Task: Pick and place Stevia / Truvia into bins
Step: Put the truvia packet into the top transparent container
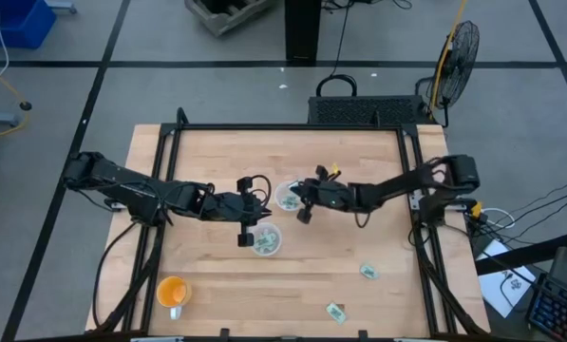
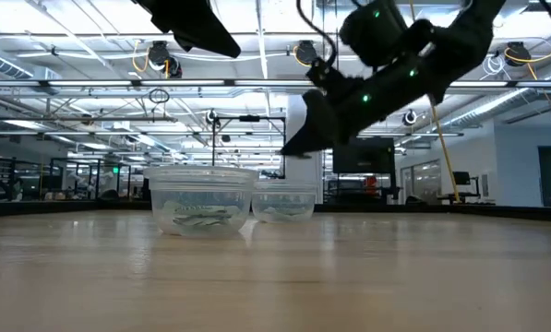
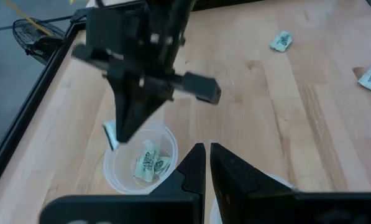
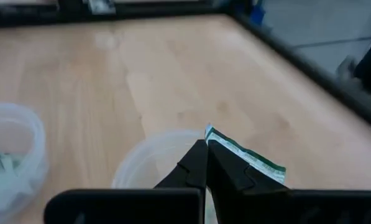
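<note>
Packets (image 2: 199,218) inside both cups (image 2: 202,199)

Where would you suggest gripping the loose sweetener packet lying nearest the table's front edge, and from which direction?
Judging by how it lies, come straight down from above: the packet rests flat on the bare table, with nothing close beside it. Pinching across its short sides should suit a thin, flat rectangle. The right hand is shut on another packet.

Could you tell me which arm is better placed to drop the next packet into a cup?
Right: the right gripper is shut on a packet above a cup; the left gripper is shut and empty.
</note>
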Motion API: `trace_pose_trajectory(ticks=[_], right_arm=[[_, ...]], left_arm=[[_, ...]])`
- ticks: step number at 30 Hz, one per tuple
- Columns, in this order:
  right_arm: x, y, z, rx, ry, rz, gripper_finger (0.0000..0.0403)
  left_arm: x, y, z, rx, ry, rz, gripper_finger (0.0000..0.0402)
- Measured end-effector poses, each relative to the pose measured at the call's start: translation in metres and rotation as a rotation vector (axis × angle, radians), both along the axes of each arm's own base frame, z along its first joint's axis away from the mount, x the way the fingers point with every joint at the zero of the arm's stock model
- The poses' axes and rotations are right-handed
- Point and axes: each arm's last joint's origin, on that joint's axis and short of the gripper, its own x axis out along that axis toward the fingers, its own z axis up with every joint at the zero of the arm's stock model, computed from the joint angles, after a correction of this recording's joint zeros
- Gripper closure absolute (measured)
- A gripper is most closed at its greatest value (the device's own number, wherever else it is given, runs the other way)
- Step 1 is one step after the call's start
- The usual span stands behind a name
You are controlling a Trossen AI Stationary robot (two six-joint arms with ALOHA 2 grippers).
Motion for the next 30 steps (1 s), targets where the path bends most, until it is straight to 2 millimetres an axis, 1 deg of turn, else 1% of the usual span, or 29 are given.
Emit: trace_pose_trajectory(ticks=[5,8,12,15,20,26,30], right_arm=[[0.007,-0.004,-0.021,0.032,0.017,0.049,0.0402],[0.008,-0.004,-0.028,0.032,0.035,0.051,0.0401],[0.008,-0.004,-0.030,0.020,0.047,0.057,0.0400],[0.008,-0.004,-0.030,-0.014,0.057,0.074,0.0390],[0.007,-0.004,-0.032,-0.008,0.078,0.079,0.0361],[0.008,0.001,-0.032,0.058,0.074,0.210,0.0320],[0.008,0.010,-0.028,0.059,0.062,0.243,0.0301]], left_arm=[[0.000,0.000,0.000,-0.009,0.001,0.006,0.0371],[0.000,0.000,0.000,-0.008,0.003,0.006,0.0371],[0.000,0.000,0.000,-0.003,0.004,0.002,0.0371],[0.000,0.000,0.000,-0.001,0.004,0.001,0.0371],[0.000,0.000,0.000,0.007,0.005,-0.004,0.0371],[0.000,0.000,0.000,0.008,0.005,-0.005,0.0371],[0.000,0.000,0.000,0.008,0.005,-0.005,0.0371]])
